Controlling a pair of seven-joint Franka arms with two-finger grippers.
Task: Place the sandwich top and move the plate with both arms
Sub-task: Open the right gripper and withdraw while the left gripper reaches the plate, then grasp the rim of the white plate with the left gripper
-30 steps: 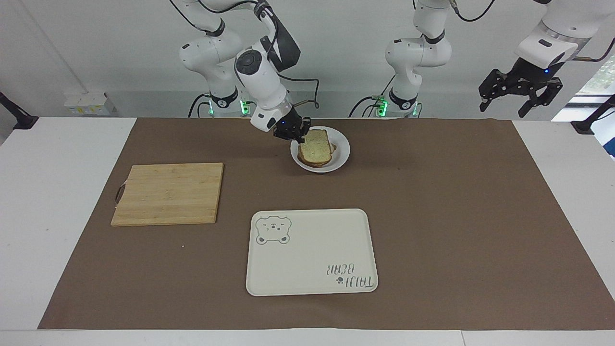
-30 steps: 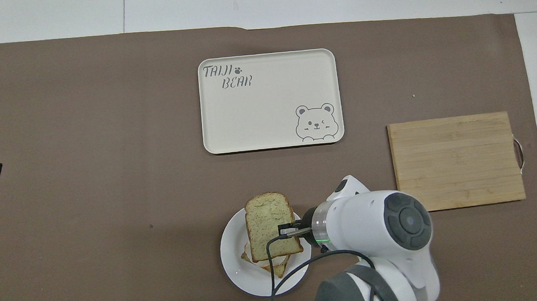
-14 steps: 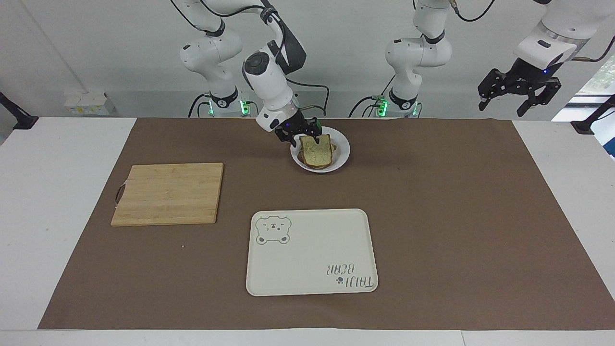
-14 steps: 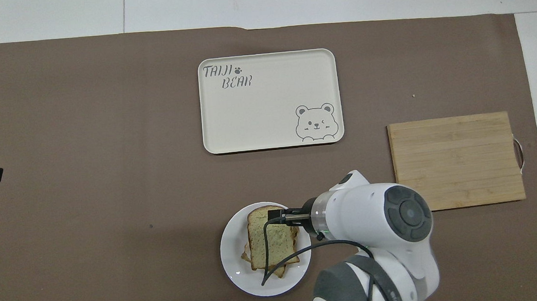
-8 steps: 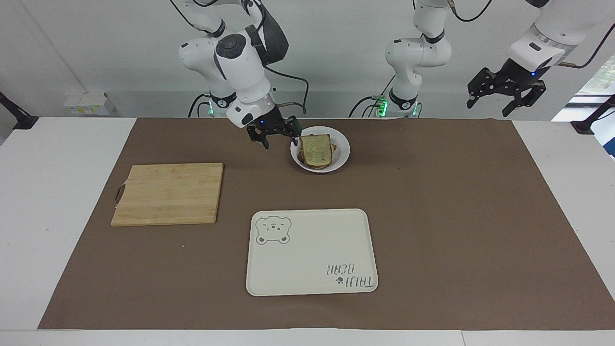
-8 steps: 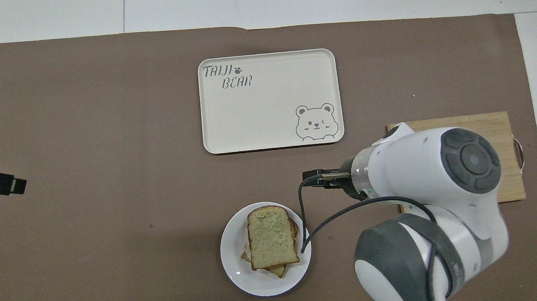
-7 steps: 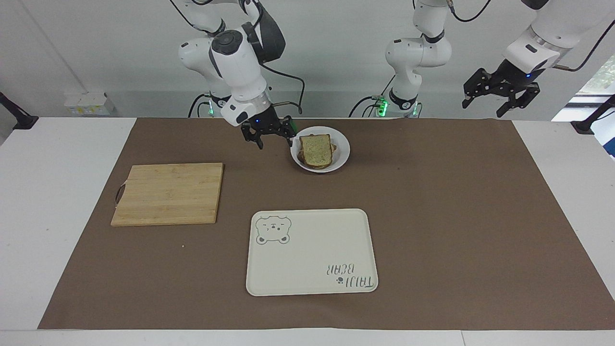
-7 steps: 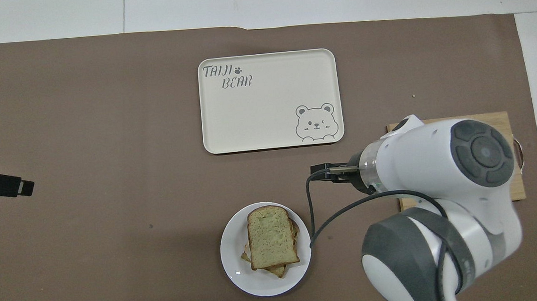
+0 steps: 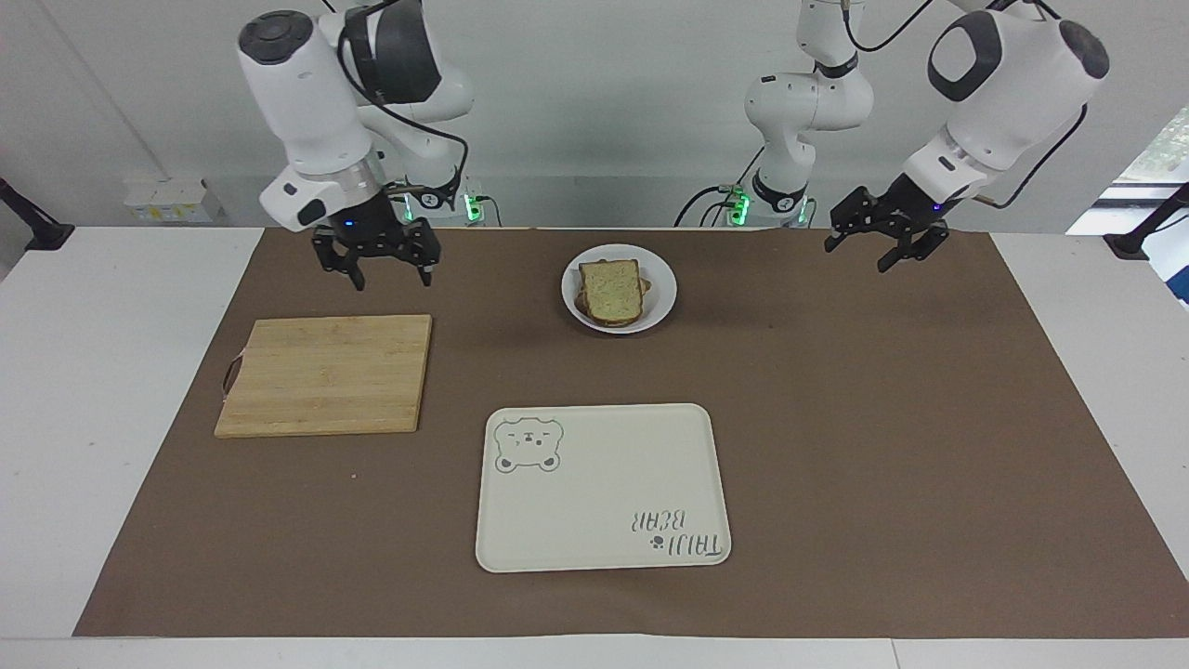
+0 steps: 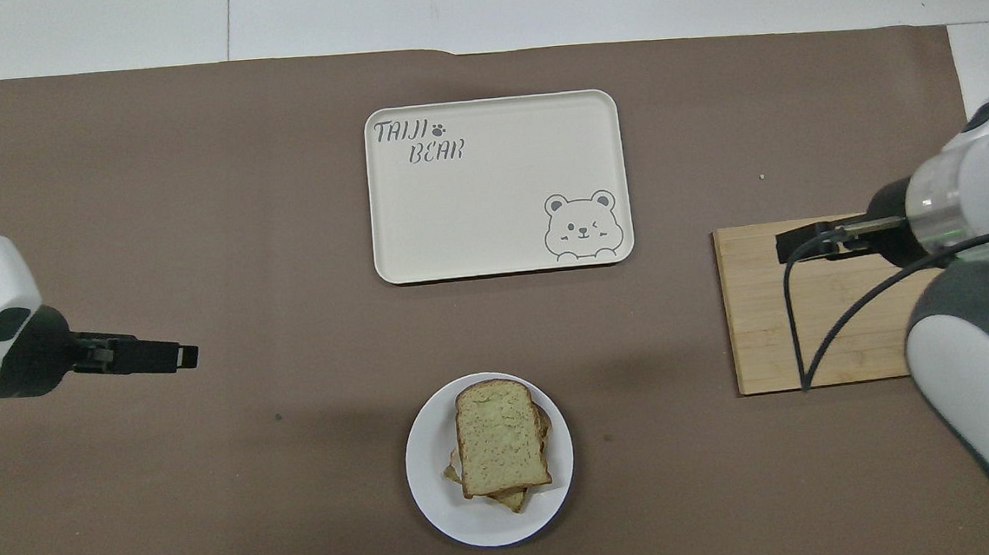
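Across the facing view: pale brown-crusted sandwich top (image 9: 611,288) sits on the stack in the small round white plate (image 9: 662,299). Right gripper (image 9: 376,269) hangs over the bamboo cutting board (image 9: 325,373), fingers apart, empty. Left gripper (image 9: 887,247) likewise, over the mat toward its own end.
Overhead: plate is nearer the robots than the cream bear tray (image 10: 497,186).

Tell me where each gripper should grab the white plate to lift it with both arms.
Probably the plate's bare rim at two opposite edges, the right gripper from the cutting board's end, the left gripper from its own end. The sandwich top covers the middle, leaving only the shallow rim free.
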